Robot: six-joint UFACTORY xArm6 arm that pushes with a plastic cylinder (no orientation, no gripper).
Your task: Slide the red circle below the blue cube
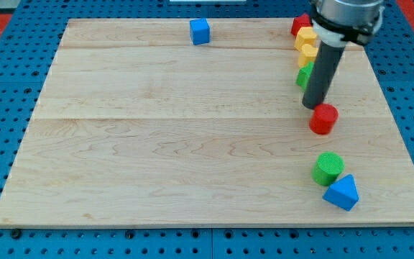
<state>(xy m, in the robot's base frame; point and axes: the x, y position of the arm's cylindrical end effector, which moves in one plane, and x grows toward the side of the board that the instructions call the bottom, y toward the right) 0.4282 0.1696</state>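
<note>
The red circle (323, 119) lies on the wooden board (157, 158) at the view's right, about mid height. The blue cube (200, 31) stands near the board's top edge, a little left of centre, far up and left of the red circle. My rod comes down from the view's top right, and my tip (312, 106) rests on the board just up and left of the red circle, touching or nearly touching it.
A column of blocks stands at the top right: a red block (300, 25), two yellow blocks (306, 36) (308, 52) and a green block (304, 75) partly hidden by my rod. A green cylinder (328, 168) and a blue triangular block (342, 193) lie at the lower right.
</note>
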